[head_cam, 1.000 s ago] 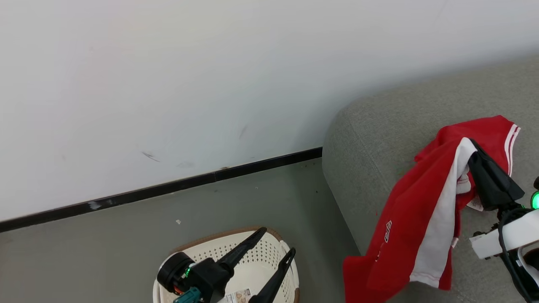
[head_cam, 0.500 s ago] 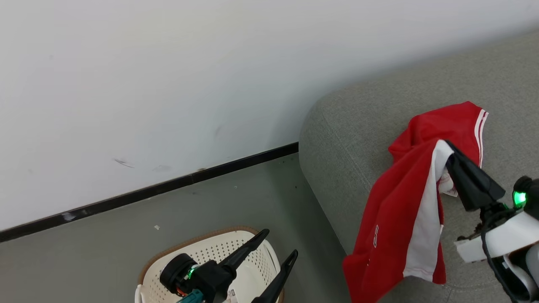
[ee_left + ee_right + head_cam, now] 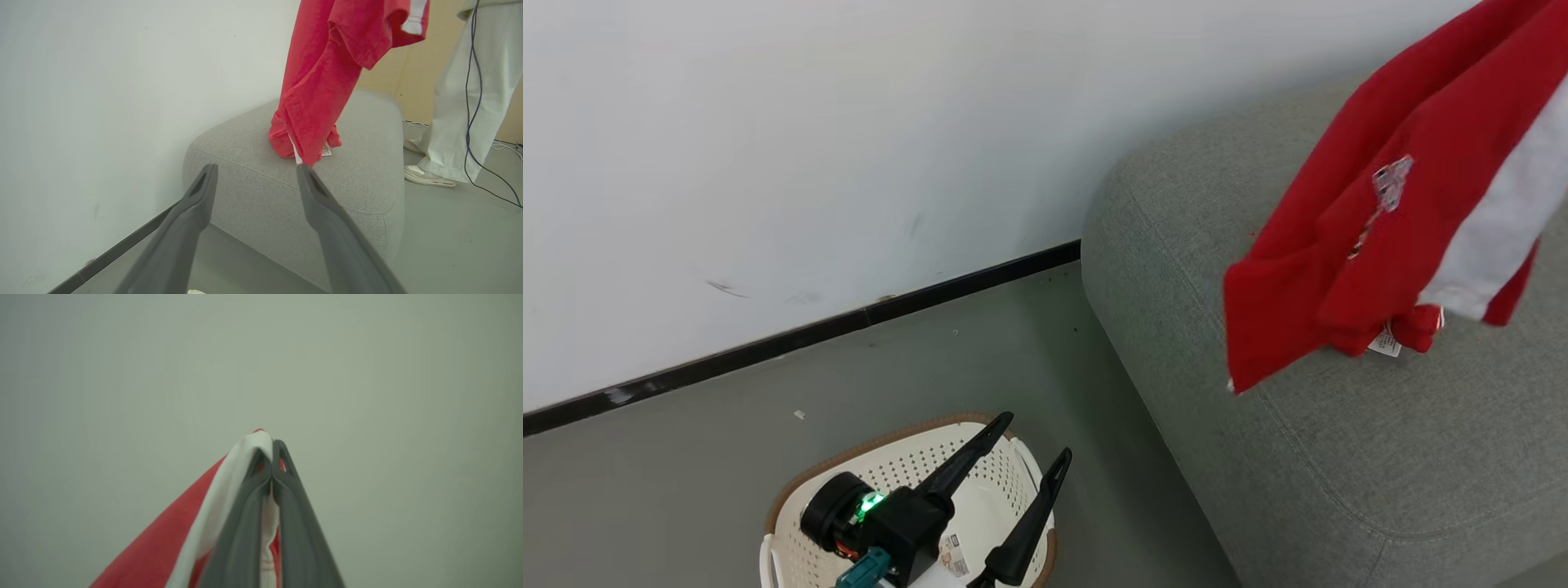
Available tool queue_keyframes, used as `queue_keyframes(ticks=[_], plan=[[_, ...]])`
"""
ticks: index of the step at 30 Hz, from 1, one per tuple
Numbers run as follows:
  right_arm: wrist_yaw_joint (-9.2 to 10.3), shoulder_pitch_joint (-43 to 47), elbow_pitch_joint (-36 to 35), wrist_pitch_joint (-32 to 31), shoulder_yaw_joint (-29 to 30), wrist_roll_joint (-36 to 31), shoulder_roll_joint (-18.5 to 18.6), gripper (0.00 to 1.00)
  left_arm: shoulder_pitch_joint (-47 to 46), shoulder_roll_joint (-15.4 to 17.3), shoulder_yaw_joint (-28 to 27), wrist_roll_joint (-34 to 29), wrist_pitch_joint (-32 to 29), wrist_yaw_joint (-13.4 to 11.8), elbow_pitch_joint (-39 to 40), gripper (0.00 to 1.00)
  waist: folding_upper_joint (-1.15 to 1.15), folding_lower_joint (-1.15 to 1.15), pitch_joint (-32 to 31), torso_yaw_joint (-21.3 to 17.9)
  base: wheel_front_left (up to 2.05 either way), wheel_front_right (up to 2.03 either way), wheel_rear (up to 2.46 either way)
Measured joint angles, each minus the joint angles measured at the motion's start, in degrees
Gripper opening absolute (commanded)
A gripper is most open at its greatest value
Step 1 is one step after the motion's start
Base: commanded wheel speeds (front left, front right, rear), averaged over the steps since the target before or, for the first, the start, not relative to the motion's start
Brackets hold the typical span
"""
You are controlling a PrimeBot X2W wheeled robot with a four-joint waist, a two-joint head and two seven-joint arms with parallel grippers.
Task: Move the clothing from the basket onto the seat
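A red garment with white trim, the clothing (image 3: pixel 1380 229), hangs in the air over the grey seat (image 3: pixel 1339 457). Its upper part runs out past the top right corner of the head view, while its lowest folds and a small white tag appear to brush the cushion top. In the right wrist view the right claw (image 3: pixel 271 451) is pinched tight on the clothing (image 3: pixel 196 522), with a white band of the fabric folded over one fingertip and red cloth trailing below.

From the left wrist view, the clothing (image 3: pixel 322 81) drapes down onto the near end of the seat (image 3: pixel 253 179), just beyond the tips of the left claw (image 3: pixel 257 168). The left claw (image 3: pixel 1034 435) is spread wide and holds nothing, poised above the cream basket (image 3: pixel 907 465), which stands on the grey floor (image 3: pixel 686 457) beside the seat. A paper label (image 3: pixel 952 555) lies inside it.

A white wall (image 3: pixel 849 163) with a black skirting strip (image 3: pixel 809 343) runs behind. A person's legs (image 3: pixel 457 102) in pale trousers and white shoes stand at the far side of the seat, with a dark cable (image 3: pixel 467 122) hanging in front of them.
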State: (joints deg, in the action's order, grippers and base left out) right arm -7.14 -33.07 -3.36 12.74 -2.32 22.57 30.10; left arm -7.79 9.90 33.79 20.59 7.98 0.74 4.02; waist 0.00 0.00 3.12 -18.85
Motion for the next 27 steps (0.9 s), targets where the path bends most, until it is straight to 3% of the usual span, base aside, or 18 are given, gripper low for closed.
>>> queue_keyframes(ticks=[8, 17, 27], plan=[[0.00, -9.56, 8.50, -4.43, 5.90, 1.63, 5.57, 0.00, -0.53, 1.14, -1.01, -0.80, -0.20, -1.12, 2.09, 1.00, 0.00, 0.00, 2.75, -0.11, 0.00, 0.00, 0.00], [0.00, -13.52, 19.44, -7.23, 9.56, 1.44, 9.31, 0.00, -2.32, 2.01, -1.32, -2.69, -1.65, -1.74, 5.03, 1.00, 0.00, 0.00, 6.39, 0.39, 0.00, 0.00, 0.00], [0.00, -14.34, 28.84, -6.09, 8.94, -1.70, 8.69, 0.00, -4.36, 2.82, -0.83, -4.61, -4.00, -2.37, 8.53, 1.00, 0.00, 0.00, 10.89, 2.18, 0.00, 0.00, 0.00]])
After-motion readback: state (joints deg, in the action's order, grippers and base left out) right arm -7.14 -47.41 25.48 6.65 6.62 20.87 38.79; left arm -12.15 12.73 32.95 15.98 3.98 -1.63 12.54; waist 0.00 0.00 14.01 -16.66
